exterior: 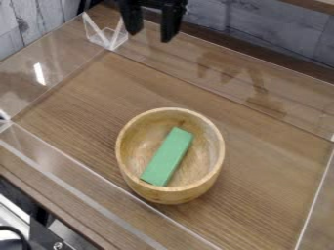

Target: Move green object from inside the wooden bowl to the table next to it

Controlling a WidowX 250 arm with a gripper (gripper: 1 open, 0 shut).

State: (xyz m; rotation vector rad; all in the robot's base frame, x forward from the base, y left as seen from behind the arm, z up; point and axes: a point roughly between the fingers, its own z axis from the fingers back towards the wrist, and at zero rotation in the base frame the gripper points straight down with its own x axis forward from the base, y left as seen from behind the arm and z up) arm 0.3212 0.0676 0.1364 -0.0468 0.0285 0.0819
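Camera view: pincer (152,21) released; green object (167,156) in wooden bowl (206,178) looks rigid, light, smooth — pinch across its narrow width at mid-length.

Gripper (151,21) top (and arm) beyond upper edge

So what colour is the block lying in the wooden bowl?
Plain bright green block, clearest in the camera view.

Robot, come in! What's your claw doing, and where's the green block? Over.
Claw open, empty, up by the back wall. Green block lying in the wooden bowl. Nothing in the way.
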